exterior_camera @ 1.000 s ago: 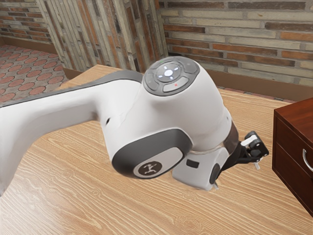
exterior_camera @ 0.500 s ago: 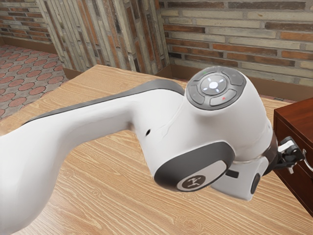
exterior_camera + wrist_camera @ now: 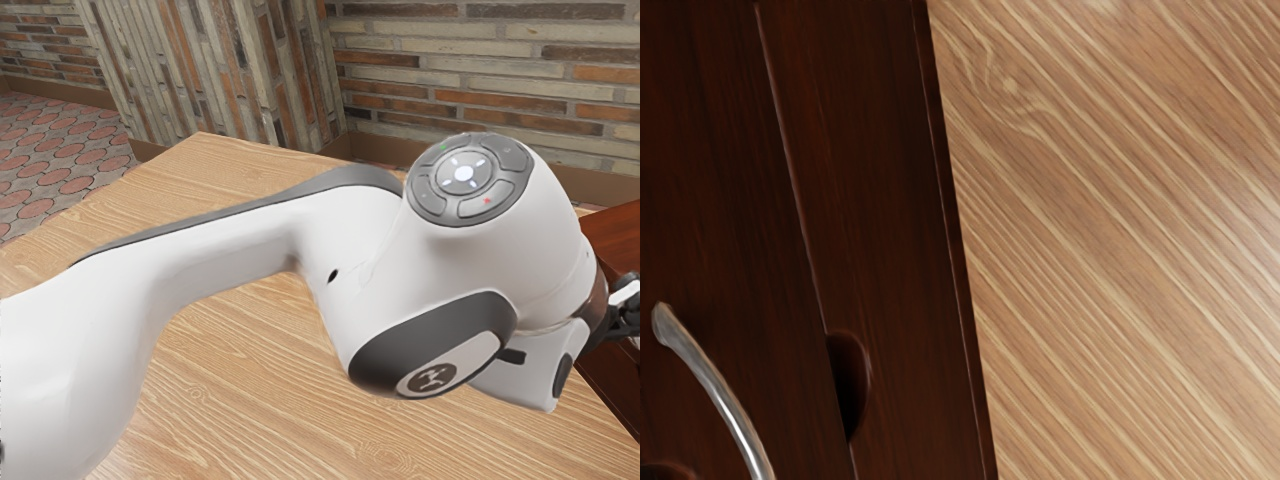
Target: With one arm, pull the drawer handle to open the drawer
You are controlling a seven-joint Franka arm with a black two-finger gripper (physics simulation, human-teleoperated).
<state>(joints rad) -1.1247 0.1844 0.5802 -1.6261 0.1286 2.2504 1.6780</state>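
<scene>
A dark red-brown wooden drawer cabinet point(image 3: 612, 232) stands at the exterior view's right edge, mostly hidden behind my arm. My gripper point(image 3: 627, 306) is right up against its front, at the frame's edge. In the wrist view the drawer front point(image 3: 730, 180) is very close. A curved silver handle point(image 3: 708, 388) runs along it just under the hand, and a seam separates this panel from the neighbouring one point(image 3: 880, 200). A dark rounded shadow point(image 3: 848, 380) falls on the wood beside the handle.
The cabinet sits on a light wooden table point(image 3: 230, 400), whose grain also shows beside the cabinet in the wrist view point(image 3: 1120, 250). My bulky white arm point(image 3: 300, 290) crosses the table from the exterior view's left. Brick walls point(image 3: 480, 70) stand behind.
My arm has swung steadily toward the exterior view's right, carrying the gripper from open table space up to the cabinet's front at the frame's edge.
</scene>
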